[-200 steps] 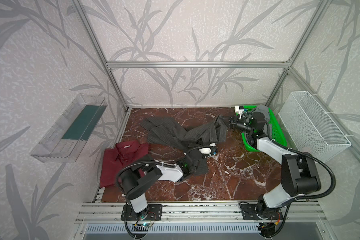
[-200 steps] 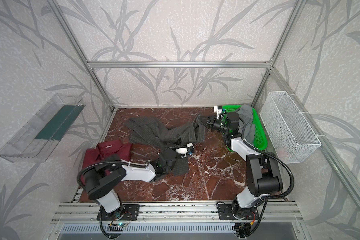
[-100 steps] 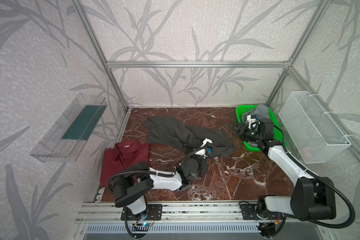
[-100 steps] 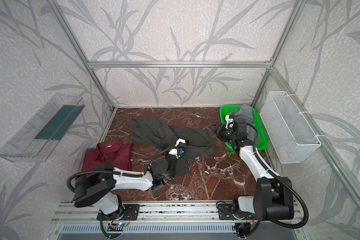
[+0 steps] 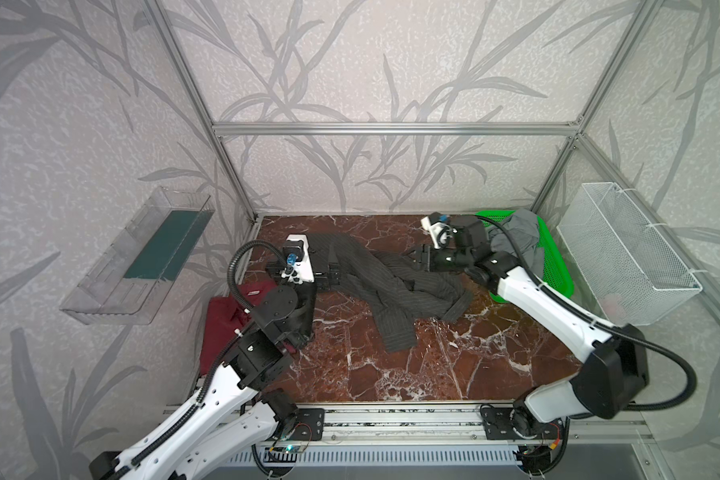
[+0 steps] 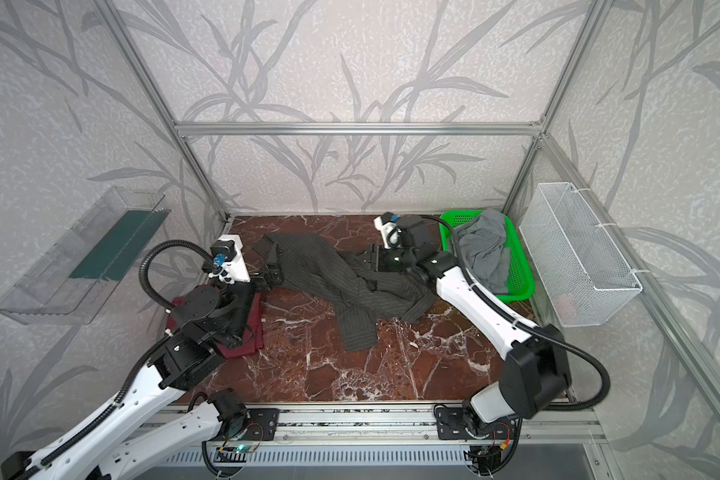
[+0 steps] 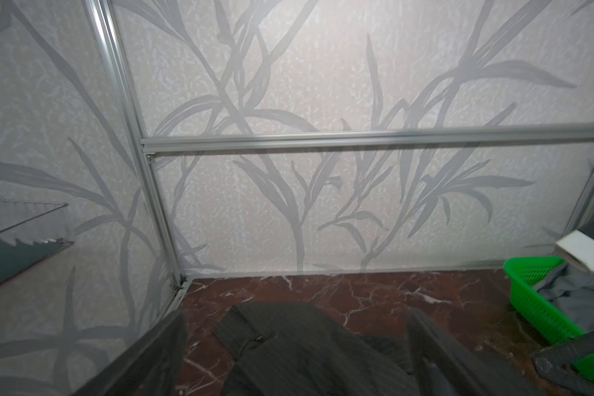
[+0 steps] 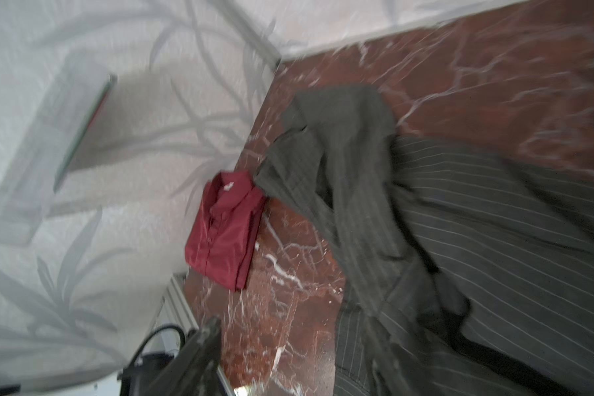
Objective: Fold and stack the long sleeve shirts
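A folded dark red shirt [image 5: 221, 322] lay against the left edge of the counter [image 5: 433, 365], toward the front. Past it, a charcoal pinstriped shirt [image 5: 387, 286] sprawled crumpled from the middle to the back left. My left claw [image 5: 334, 274] stood open over its far-left end. My right claw [image 5: 420, 259], also open, hovered at its right end beside the green basket [image 5: 558, 274] in the back right corner.

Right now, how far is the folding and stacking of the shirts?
Done: the maroon shirt lies folded at the left edge of the table. In hand: the pinstriped grey shirt lies spread and crumpled mid-table, the left gripper and right gripper open near its ends, gripping nothing. Left: fold it and stack it on the maroon shirt.
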`<state>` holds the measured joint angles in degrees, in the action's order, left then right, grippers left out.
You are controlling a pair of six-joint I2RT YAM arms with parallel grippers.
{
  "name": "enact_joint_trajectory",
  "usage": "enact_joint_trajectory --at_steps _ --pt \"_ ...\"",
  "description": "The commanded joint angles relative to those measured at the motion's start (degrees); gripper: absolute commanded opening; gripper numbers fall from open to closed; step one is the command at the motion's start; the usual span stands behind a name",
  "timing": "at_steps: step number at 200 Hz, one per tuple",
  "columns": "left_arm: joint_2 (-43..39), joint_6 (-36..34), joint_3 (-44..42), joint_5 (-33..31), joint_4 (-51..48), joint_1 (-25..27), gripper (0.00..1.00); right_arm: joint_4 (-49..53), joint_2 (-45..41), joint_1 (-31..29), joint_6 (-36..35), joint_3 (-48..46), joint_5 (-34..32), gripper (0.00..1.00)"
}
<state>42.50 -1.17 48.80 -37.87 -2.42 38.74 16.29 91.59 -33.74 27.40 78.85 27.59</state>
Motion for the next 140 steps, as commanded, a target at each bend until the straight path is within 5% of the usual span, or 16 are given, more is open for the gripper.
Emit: enact_joint_trajectory --at_steps 1,53,123,140 --pt "-0.6 8.6 0.6 1.2 -18.5 -5.6 0.99 12.6 11.8 -7.3 -11.7 10.3 -4.2 0.65" --pt "-5.6 12.5 -5.2 -4.9 -18.5 -10.7 0.99 13.9 33.2 -12.0 -9.5 26.3 -7.8 0.63" --pt "-9.2 12.1 -8.9 -7.6 -15.7 -10.9 0.94 20.9 46.1 -12.2 -11.9 39.3 -22.5 0.52" --pt "-8.7 12.1 -8.9 -7.1 -15.5 -10.9 0.92 19.6 46.4 -12.2 -13.1 39.2 -23.8 0.42"
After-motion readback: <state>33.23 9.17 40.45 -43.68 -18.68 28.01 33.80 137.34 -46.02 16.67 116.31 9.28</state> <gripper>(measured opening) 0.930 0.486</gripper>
